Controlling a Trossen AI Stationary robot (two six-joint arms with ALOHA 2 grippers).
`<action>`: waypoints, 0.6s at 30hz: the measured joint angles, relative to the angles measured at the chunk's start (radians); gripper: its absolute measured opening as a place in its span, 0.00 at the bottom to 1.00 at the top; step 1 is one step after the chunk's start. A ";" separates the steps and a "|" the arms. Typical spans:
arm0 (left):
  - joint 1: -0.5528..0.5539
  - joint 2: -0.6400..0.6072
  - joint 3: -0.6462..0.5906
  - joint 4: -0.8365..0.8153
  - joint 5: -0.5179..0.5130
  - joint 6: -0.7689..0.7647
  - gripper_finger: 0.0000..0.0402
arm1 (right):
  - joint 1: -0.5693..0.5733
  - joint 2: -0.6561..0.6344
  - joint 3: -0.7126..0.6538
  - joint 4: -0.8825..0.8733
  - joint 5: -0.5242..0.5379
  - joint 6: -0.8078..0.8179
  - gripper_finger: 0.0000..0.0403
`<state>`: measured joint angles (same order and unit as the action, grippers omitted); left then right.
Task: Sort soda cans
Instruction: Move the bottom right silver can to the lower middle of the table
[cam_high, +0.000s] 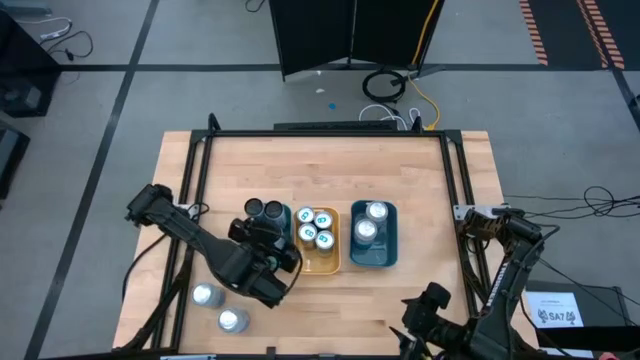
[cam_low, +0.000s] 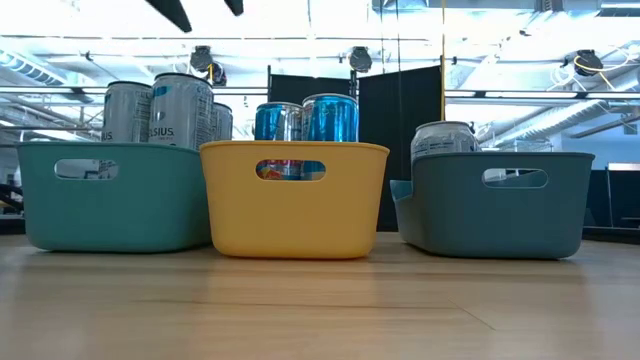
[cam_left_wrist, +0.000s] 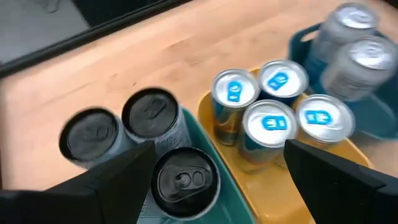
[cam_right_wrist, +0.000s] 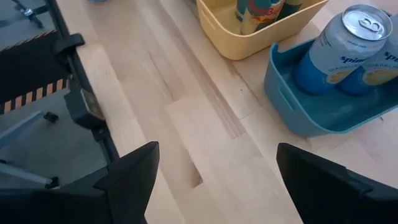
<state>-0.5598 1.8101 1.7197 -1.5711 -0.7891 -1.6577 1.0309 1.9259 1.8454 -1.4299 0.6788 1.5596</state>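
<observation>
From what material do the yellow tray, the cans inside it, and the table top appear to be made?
The yellow tray looks like moulded plastic with a matte finish: one even colour, rounded rim, cut-out handle slot. The cans in it look like metal, probably aluminium: shiny silver tops with pull tabs and glossy blue printed sides. The table top looks like light wood, smooth, with visible grain and joined strips.

We see three dark-topped metal soda cans (cam_left_wrist: 184, 180) upright in the teal tray, four blue-marked silver cans (cam_high: 315, 227) upright in the yellow tray, two silver cans (cam_high: 371, 222) in the blue tray, and two silver cans (cam_high: 220, 308) loose on the wood.
</observation>
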 joint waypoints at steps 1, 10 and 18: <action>0.000 -0.011 0.010 0.001 0.004 0.037 0.91 | -0.006 0.000 0.000 0.000 0.000 0.001 0.79; 0.000 -0.137 0.088 0.000 0.232 0.702 0.91 | -0.090 -0.002 0.000 0.002 0.065 -0.008 0.79; -0.011 -0.257 0.090 0.000 0.314 0.955 0.91 | -0.226 -0.002 0.000 0.117 0.112 -0.184 0.79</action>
<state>-0.5708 1.5530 1.8099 -1.5713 -0.4748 -0.7029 0.8050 1.9240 1.8454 -1.3132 0.7906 1.3757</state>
